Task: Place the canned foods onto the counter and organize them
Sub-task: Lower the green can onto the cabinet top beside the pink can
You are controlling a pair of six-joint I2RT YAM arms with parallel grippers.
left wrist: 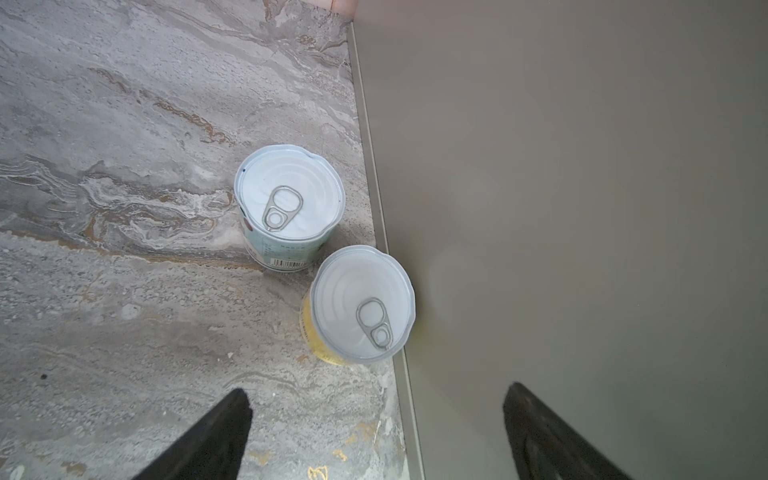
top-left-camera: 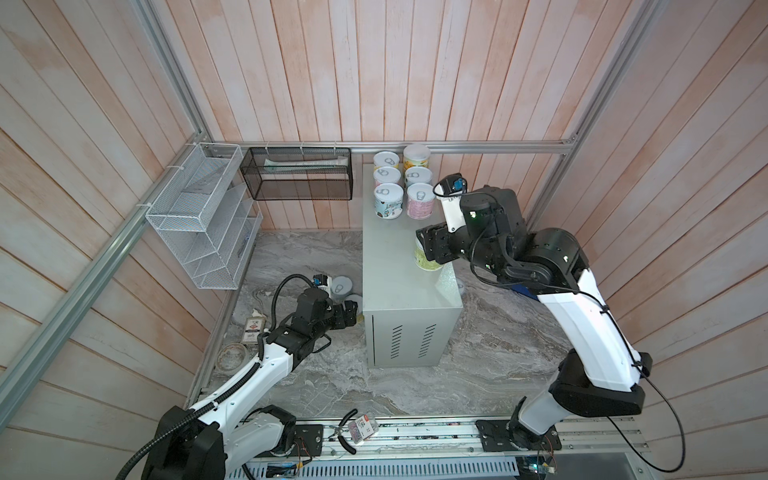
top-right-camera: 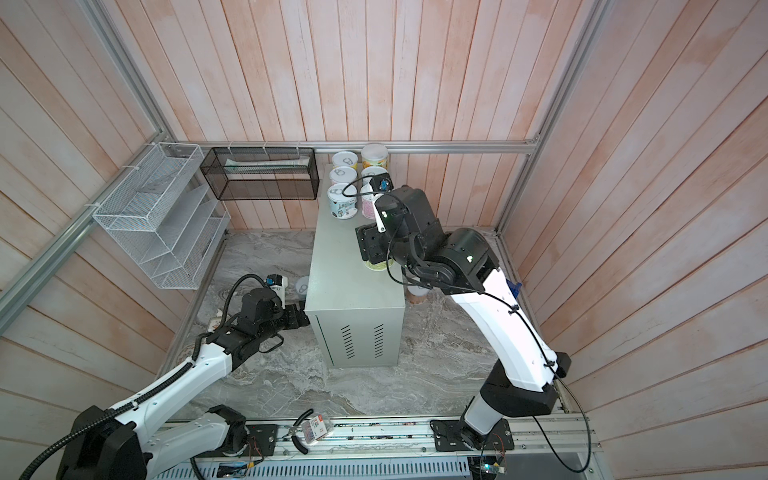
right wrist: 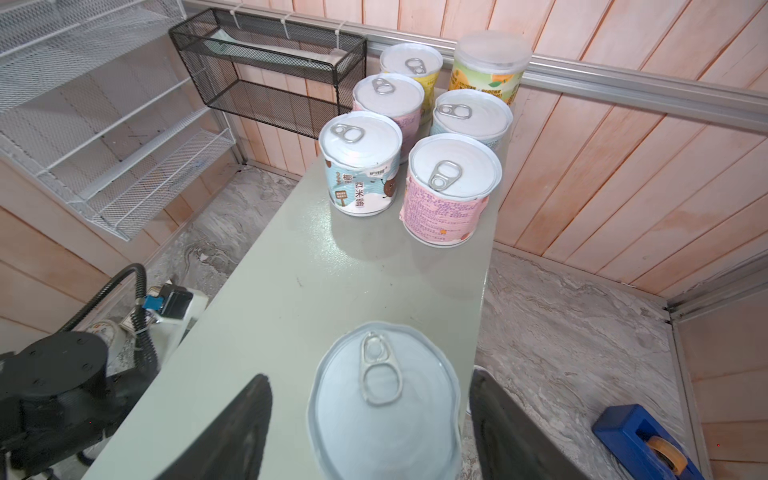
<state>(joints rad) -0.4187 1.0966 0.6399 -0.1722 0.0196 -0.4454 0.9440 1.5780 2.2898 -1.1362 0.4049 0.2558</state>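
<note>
Counter [right wrist: 316, 282] top: mid stretch bare, far end blocked by six cans [right wrist: 390, 99], slim gaps btwn. Below, yellow can [left wrist: 361, 307] right up vs counter side, blue-label can [left wrist: 289, 199] just beside; marble floor [left wrist: 124, 291] holds a few other things.

A robot lab test cell, not a lived-in room. The plank walls [top-left-camera: 374, 62] are panels held in an aluminium extrusion frame [top-left-camera: 457, 147]. The marble-patterned sheet [top-left-camera: 415, 386] ends at a slotted mounting rail [top-left-camera: 436, 436], where the left arm [top-left-camera: 266, 370] and right arm [top-left-camera: 582, 324] are bolted. A white wire rack [top-left-camera: 199, 216] and a black mesh basket [top-left-camera: 299, 174] hang from the frame by zip ties — pliers [top-left-camera: 340, 430] lie on the rail. A vented grey-green metal cabinet [top-left-camera: 399, 291] stands on the sheet.
</note>
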